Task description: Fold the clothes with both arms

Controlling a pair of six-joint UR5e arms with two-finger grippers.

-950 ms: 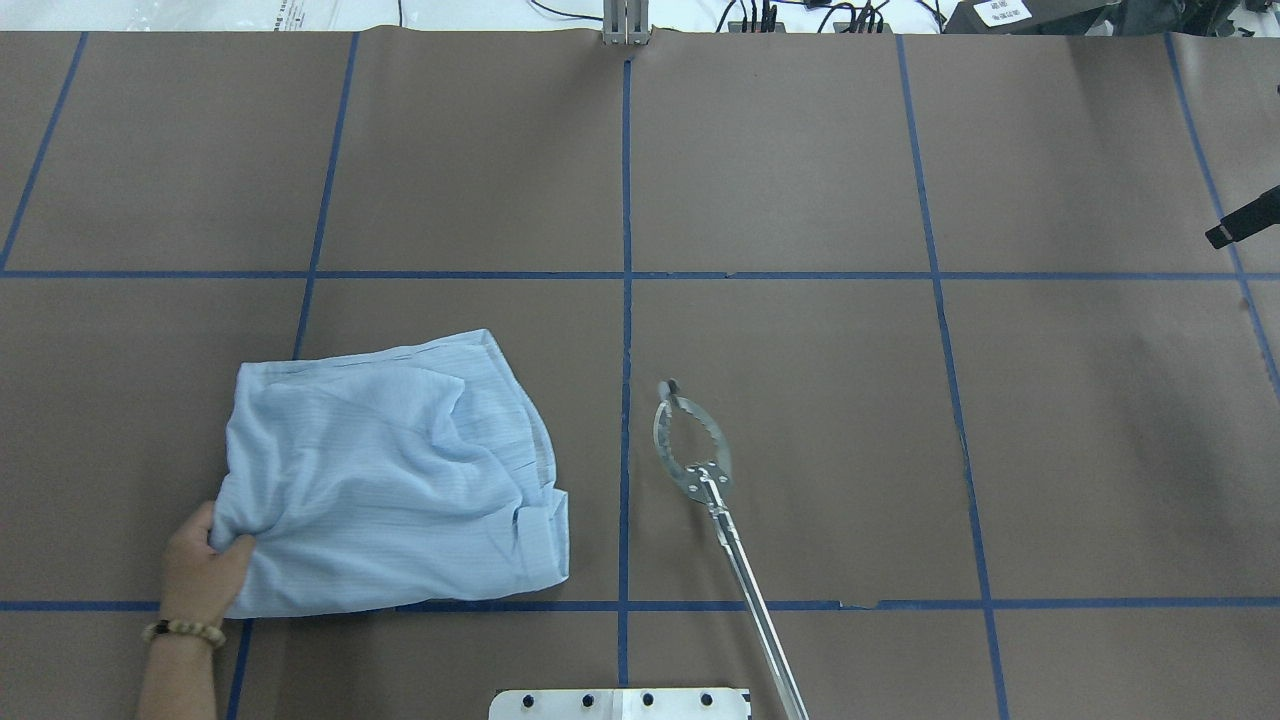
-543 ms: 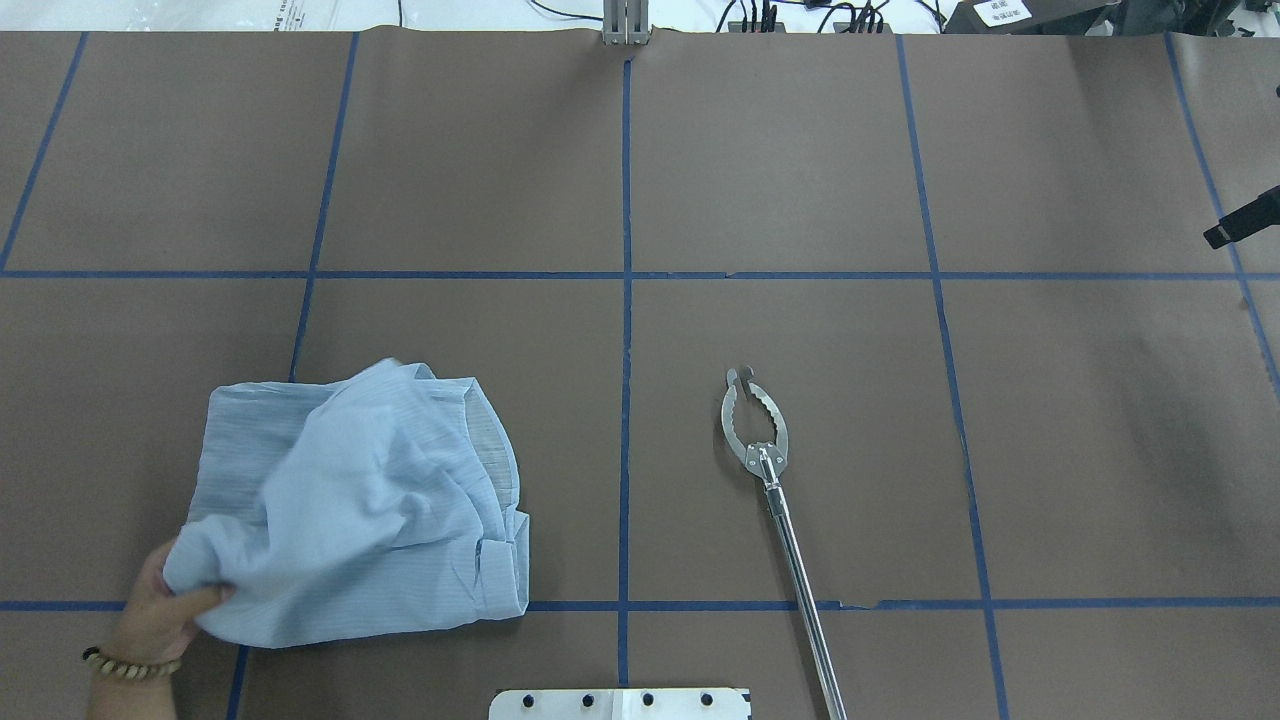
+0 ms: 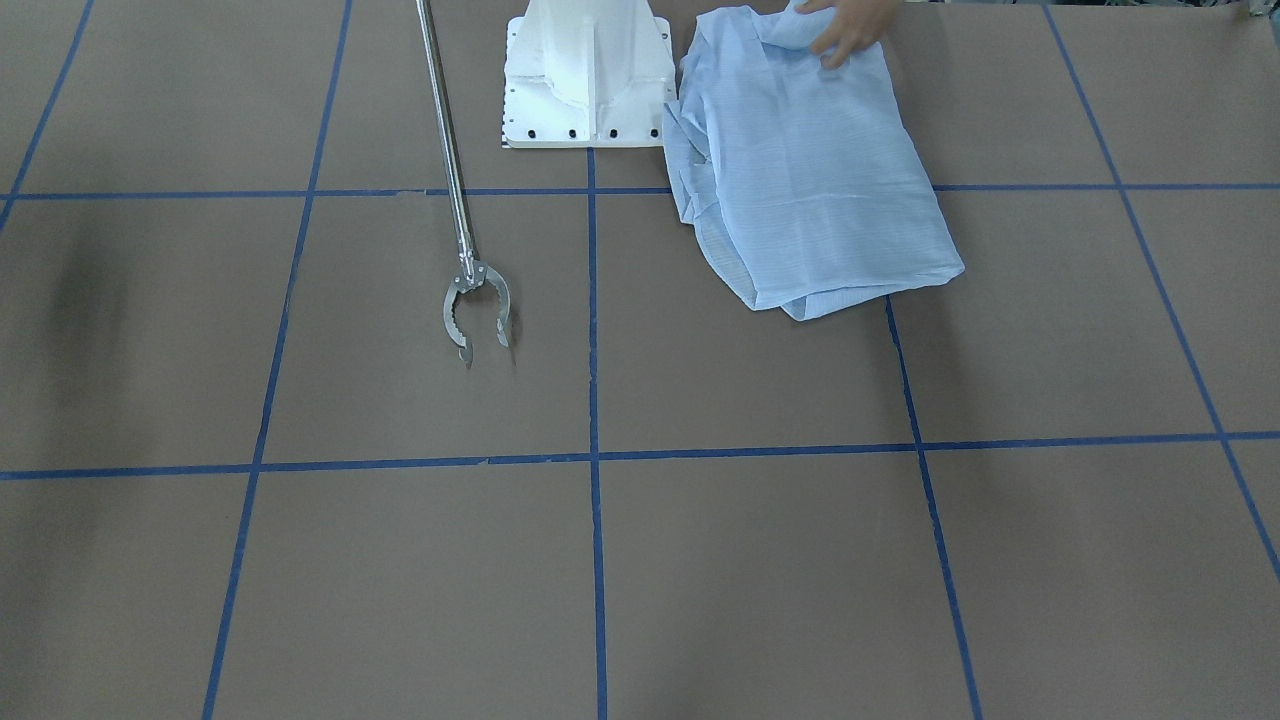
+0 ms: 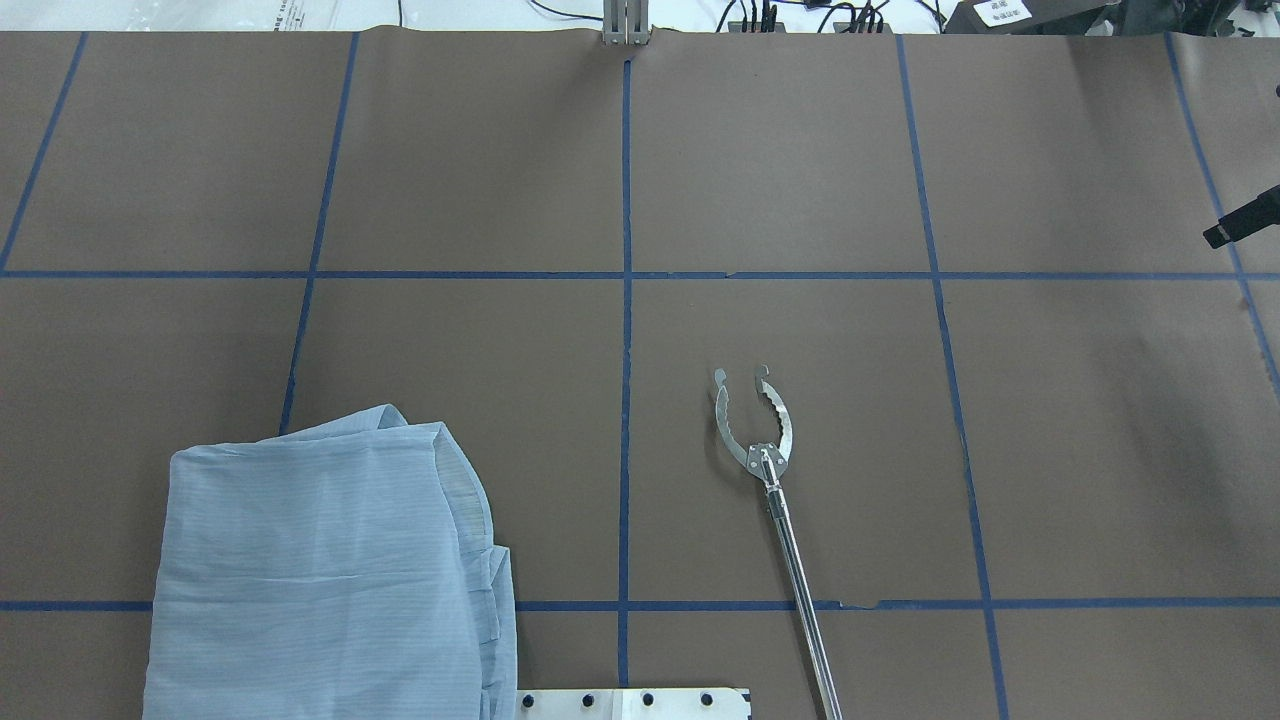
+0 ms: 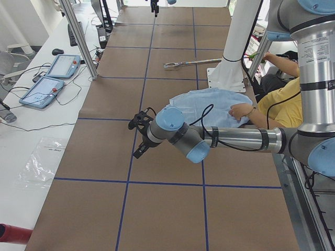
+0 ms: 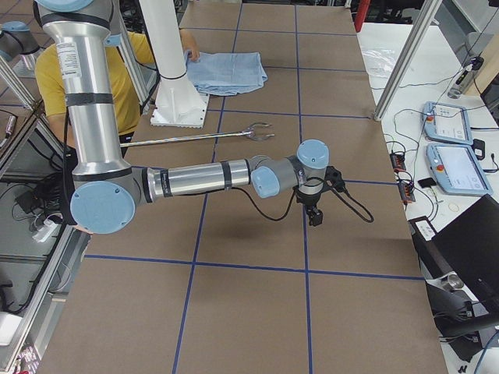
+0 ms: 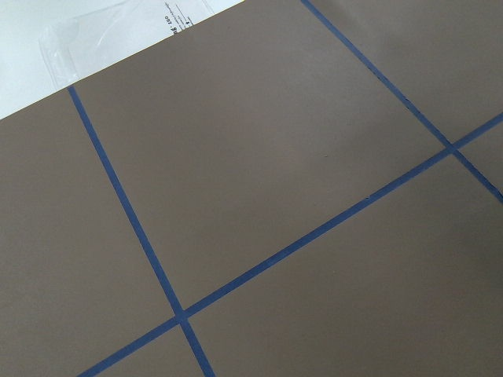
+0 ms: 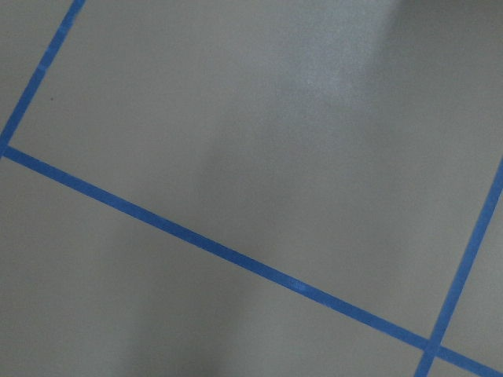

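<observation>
The light-blue pinstriped shirt (image 4: 320,570) lies bunched in a rough rectangle at the table's near left edge, beside the robot's base. It also shows in the front view (image 3: 810,170), where a person's hand (image 3: 850,30) rests on its edge on the robot's side. My left gripper (image 5: 137,138) shows only in the exterior left view, hovering high over bare table, well away from the shirt. My right gripper (image 6: 315,218) shows in the exterior right view, over bare table toward the right end. I cannot tell whether either is open or shut. Both wrist views show only brown paper and blue tape, save for the white bench edge and a clear plastic bag at the top of the left one.
A metal grabber pole with open toothed claws (image 4: 755,420) lies right of the centre line, also in the front view (image 3: 478,310). The white pedestal base (image 3: 590,70) stands beside the shirt. A person in yellow (image 5: 282,104) sits at the robot's side. Tablets (image 5: 49,78) lie on the side bench.
The person's hand has dragged the shirt toward the table's near left edge and left the overhead view. The grabber pole has shifted right and its claws have opened.
</observation>
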